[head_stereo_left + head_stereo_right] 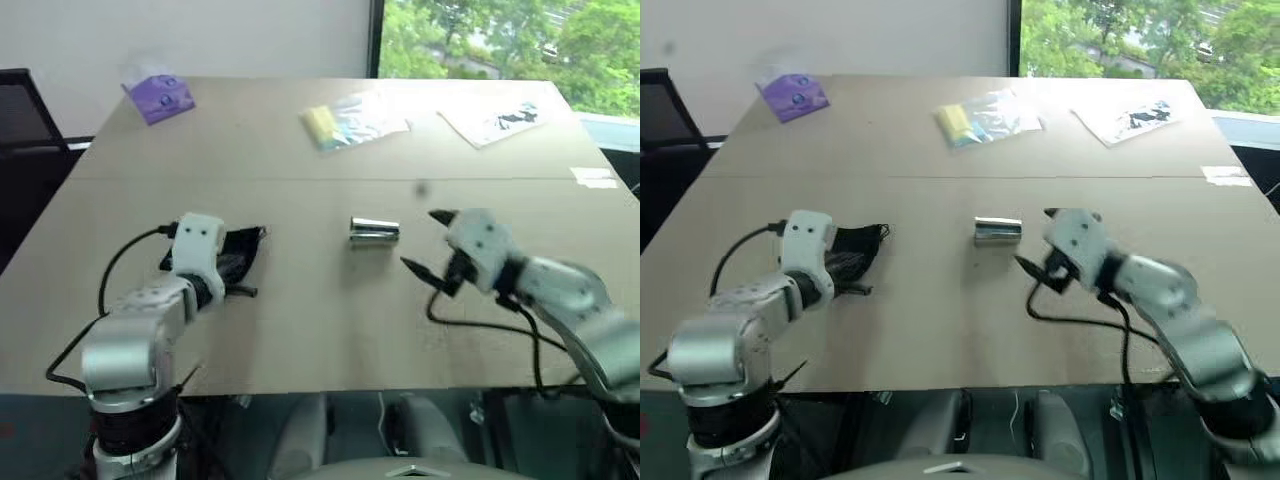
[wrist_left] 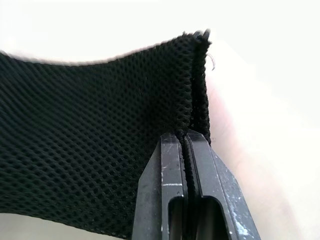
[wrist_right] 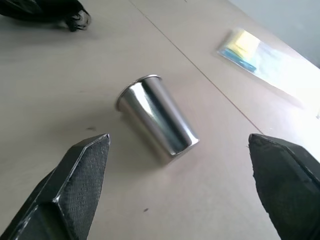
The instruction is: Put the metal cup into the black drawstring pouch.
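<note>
The metal cup (image 1: 374, 230) lies on its side at the middle of the table, shiny and tapered, its rim showing in the right wrist view (image 3: 157, 117). The black drawstring pouch (image 1: 238, 252) is a piece of black mesh fabric to the cup's left. My left gripper (image 2: 186, 135) is shut on the pouch's seamed edge, and the mesh (image 2: 90, 135) hangs from it. My right gripper (image 1: 428, 242) stands open just right of the cup, one finger (image 3: 75, 185) on either side of the cup's line, not touching it.
A purple packet (image 1: 158, 97) lies at the far left of the table. A yellow and clear packet (image 1: 350, 122) and a white printed sheet (image 1: 495, 122) lie at the back. A small label (image 1: 597, 177) sits at the right edge. A black chair (image 1: 20, 120) stands left.
</note>
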Available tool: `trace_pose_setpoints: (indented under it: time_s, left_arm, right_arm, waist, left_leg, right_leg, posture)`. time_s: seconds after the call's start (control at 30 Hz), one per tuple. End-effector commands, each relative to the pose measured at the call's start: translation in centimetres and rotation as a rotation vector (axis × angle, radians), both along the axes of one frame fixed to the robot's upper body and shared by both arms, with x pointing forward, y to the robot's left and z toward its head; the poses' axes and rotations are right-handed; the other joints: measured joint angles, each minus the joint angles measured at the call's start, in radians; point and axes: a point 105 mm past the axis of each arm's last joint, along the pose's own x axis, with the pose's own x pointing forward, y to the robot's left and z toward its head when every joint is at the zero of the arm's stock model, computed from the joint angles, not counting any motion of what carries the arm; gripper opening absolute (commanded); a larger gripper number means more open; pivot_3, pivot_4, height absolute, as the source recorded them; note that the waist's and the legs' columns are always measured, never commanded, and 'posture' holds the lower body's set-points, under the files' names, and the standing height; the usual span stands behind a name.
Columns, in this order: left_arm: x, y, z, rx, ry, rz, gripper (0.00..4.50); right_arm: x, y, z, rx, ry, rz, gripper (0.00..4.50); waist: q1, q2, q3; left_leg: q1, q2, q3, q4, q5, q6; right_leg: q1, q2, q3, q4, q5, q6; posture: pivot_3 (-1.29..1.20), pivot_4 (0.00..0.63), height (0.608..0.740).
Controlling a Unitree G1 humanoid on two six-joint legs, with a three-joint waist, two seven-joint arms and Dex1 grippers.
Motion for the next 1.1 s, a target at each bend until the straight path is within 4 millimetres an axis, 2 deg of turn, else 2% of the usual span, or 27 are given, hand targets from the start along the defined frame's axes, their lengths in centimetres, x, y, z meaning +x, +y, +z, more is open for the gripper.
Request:
trace_pose_setpoints:
  time_s: [0.03, 0.2, 0.3, 0.43, 0.57, 0.67, 0.77, 0.97, 1.03, 1.1]
  left_arm:
    - [0.4, 0.6, 0.3, 0.013, -0.014, 0.033, 0.04]
    - [0.2, -0.2, 0.0, 0.038, -0.015, 0.008, 0.04]
    - [0.2, -0.3, -0.2, 0.041, -0.017, 0.012, 0.04]
    - [0.3, -0.6, -0.1, 0.037, -0.027, 0.018, 0.04]
    - [0.2, -0.7, -0.3, 0.035, -0.029, 0.02, 0.04]
    - [0.2, -1.1, -0.6, 0.025, -0.028, 0.017, 0.04]
    - [0.3, -1.4, -0.7, 0.02, -0.029, 0.007, 0.04]
    - [0.8, -1.5, -0.9, 0.023, -0.028, -0.006, 0.04]
    - [1.0, -1.5, -0.8, 0.024, -0.03, -0.008, 0.04]
    - [1.2, -1.6, -0.8, 0.03, -0.031, -0.018, 0.04]
  right_arm:
    - [2.3, 3.1, 0.5, -0.005, 0.008, -0.047, 4.5]
    - [4.4, 7.8, 1.6, -0.023, 0.017, -0.058, 4.5]
    - [5.5, 8.8, 1.2, -0.115, -0.007, -0.085, 4.5]
    - [6.6, 8.0, -0.6, -0.258, -0.03, -0.124, 4.5]
    - [5.7, 5.3, -2.1, -0.398, -0.031, -0.115, 4.5]
    - [5.2, 2.5, -2.2, -0.472, -0.048, -0.166, 4.5]
    - [5.0, 1.2, -1.7, -0.459, -0.052, -0.215, 4.5]
    - [5.0, 4.1, 1.9, -0.122, 0.009, -0.263, 4.5]
    - [6.0, 4.8, 2.8, -0.094, -0.03, -0.323, 4.5]
    - [7.7, 4.9, 3.1, -0.16, -0.092, -0.447, 4.5]
  waist:
    - [-0.001, 0.0, 0.0]
    - [0.004, 0.0, 0.0]
    - [0.007, 0.0, 0.0]
    - [0.006, 0.0, 0.0]
    - [0.005, 0.0, 0.0]
    - [0.002, 0.001, 0.001]
    - [0.0, 0.0, 0.001]
    - [-0.013, 0.001, 0.001]
    - [-0.016, 0.001, 0.001]
    - [-0.015, 0.001, 0.001]
  left_leg:
    - [-0.001, 0.0, 0.0, 0.0, 0.0, 0.0]
    - [-0.003, -0.001, 0.0, -0.001, 0.002, -0.004]
    - [-0.003, -0.002, 0.0, -0.001, 0.002, -0.004]
    - [-0.003, -0.003, 0.0, -0.001, 0.002, -0.004]
    - [-0.003, -0.003, 0.0, -0.001, 0.002, -0.004]
    - [-0.003, -0.002, 0.0, -0.002, 0.0, 0.0]
    - [-0.003, -0.002, 0.0, -0.002, 0.0, 0.0]
    - [-0.002, -0.001, 0.0, -0.003, 0.0, 0.0]
    - [-0.002, -0.001, 0.0, -0.003, 0.0, 0.0]
    - [-0.002, -0.002, 0.0, -0.002, 0.0, 0.0]
  right_leg:
    - [-0.001, 0.0, 0.0, 0.0, 0.0, 0.0]
    - [-0.003, -0.001, 0.001, 0.0, 0.0, 0.0]
    - [-0.003, -0.002, 0.001, 0.0, 0.0, 0.0]
    - [-0.003, -0.002, 0.0, 0.0, 0.0, 0.0]
    - [-0.003, -0.003, 0.0, 0.0, 0.0, 0.0]
    - [-0.004, -0.003, 0.001, 0.0, 0.0, 0.0]
    - [-0.004, -0.003, 0.001, 0.0, 0.0, 0.0]
    - [-0.004, -0.001, 0.003, 0.0, 0.0, 0.0]
    - [-0.004, -0.002, 0.003, 0.001, 0.0, 0.0]
    - [-0.004, -0.002, 0.002, 0.001, 0.0, 0.0]
  posture:
    - [0.0, 0.15, 0.74]
    - [0.0, 0.15, 0.74]
    - [0.0, 0.15, 0.74]
    - [0.0, 0.15, 0.74]
    - [0.0, 0.15, 0.74]
    - [0.0, 0.15, 0.74]
    - [0.0, 0.15, 0.74]
    - [0.0, 0.15, 0.74]
    - [0.0, 0.15, 0.74]
    - [0.0, 0.15, 0.74]
